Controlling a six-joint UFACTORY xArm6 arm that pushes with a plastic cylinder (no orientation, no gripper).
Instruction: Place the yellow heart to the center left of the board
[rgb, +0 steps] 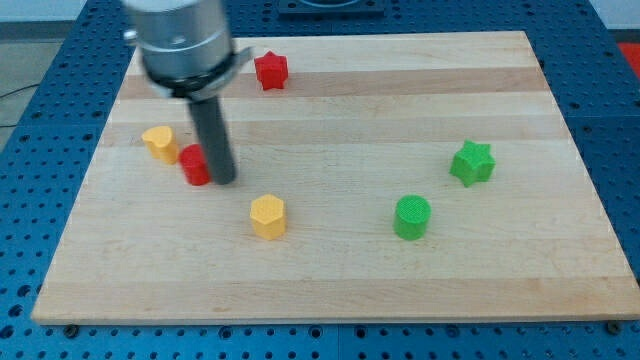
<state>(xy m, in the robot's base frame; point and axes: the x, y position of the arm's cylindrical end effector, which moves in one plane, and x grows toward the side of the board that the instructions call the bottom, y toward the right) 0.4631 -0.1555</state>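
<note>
The yellow heart (160, 143) lies near the board's left edge, a little above mid-height. A red block (194, 165), its shape partly hidden, sits just to its lower right. My tip (223, 181) rests on the board against the red block's right side, right of the yellow heart. The rod (213, 135) rises from there to the arm's grey cylinder at the view's top left.
A yellow hexagon (268, 216) lies below and right of my tip. A red star (271, 70) sits near the top edge. A green cylinder (412, 217) and a green star (472, 163) lie on the right half. The wooden board (330, 290) sits on a blue perforated table.
</note>
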